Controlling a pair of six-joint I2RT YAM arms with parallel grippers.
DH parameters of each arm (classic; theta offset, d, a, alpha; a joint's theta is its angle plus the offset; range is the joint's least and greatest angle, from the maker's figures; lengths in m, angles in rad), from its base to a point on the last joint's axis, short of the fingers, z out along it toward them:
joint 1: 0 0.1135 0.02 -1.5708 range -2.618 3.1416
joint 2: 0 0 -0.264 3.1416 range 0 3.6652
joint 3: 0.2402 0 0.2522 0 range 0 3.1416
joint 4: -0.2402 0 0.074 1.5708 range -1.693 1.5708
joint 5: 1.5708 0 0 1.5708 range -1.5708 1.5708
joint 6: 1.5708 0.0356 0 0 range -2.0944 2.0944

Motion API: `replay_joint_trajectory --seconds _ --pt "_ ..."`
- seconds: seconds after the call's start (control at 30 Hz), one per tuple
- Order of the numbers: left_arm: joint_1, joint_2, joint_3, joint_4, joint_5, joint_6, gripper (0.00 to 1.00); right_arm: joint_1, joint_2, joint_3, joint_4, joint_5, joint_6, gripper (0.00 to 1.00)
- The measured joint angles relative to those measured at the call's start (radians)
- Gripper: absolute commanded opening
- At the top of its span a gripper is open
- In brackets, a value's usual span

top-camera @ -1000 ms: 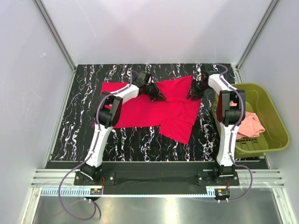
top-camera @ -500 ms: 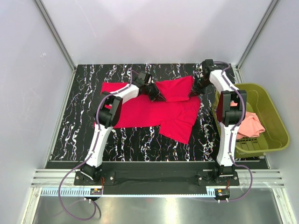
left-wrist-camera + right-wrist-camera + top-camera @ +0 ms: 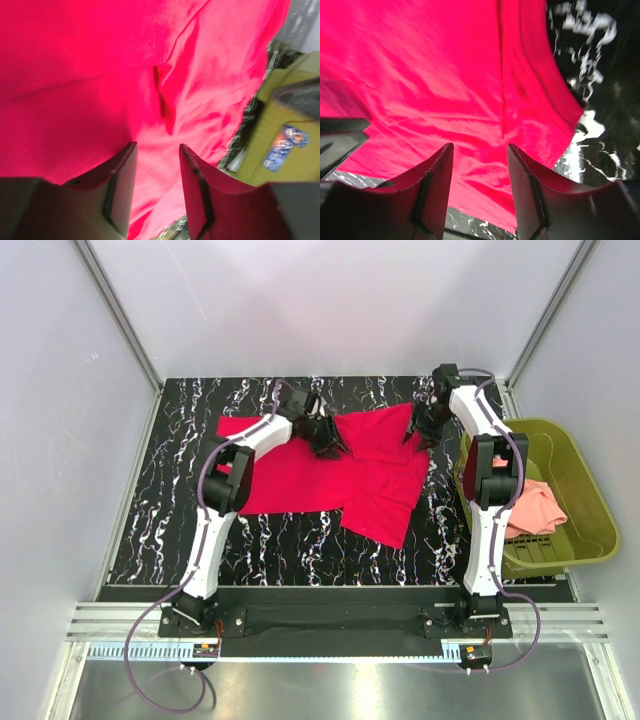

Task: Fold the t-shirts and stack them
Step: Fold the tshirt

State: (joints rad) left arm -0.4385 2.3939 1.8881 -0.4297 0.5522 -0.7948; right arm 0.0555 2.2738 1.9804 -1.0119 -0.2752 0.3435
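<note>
We look down on two arms reaching across the black marbled table (image 3: 170, 510), both bent over the crimson red t-shirt (image 3: 300, 480). It lies spread across the middle of the table, one corner jutting toward the near edge. The left gripper (image 3: 326, 436) hangs over the far middle of the shirt. The right gripper (image 3: 424, 430) hangs at its far right edge, near the olive-green basket (image 3: 590, 480).

From the left wrist, we see the two fingers (image 3: 122, 175) standing apart, nothing between them, and wrinkled red cloth filling the view beyond, with a small raised crease in it. From the right wrist, we see the same: jaws parted and empty. A seam runs down the red cloth ahead, and the shirt's edge curves against the marbled surface.

The salmon-pink t-shirt (image 3: 535, 505) lies bunched inside the basket, at the table's right side, well apart from the red one.
</note>
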Motion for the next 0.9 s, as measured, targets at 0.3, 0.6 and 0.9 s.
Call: replay_joint_trajectory --seconds 0.3,0.6,0.9 --pt "0.237 -0.227 -0.053 -0.056 -0.133 0.178 0.31 -0.001 0.134 0.310 0.084 0.018 0.037 0.55" --pt "0.543 -0.151 -0.058 -0.068 -0.176 0.201 0.30 -0.002 0.277 0.314 0.262 -0.037 0.205 0.35" --pt "0.548 0.062 0.133 -0.129 -0.119 0.183 0.27 -0.010 0.427 0.495 0.331 -0.055 0.286 0.42"
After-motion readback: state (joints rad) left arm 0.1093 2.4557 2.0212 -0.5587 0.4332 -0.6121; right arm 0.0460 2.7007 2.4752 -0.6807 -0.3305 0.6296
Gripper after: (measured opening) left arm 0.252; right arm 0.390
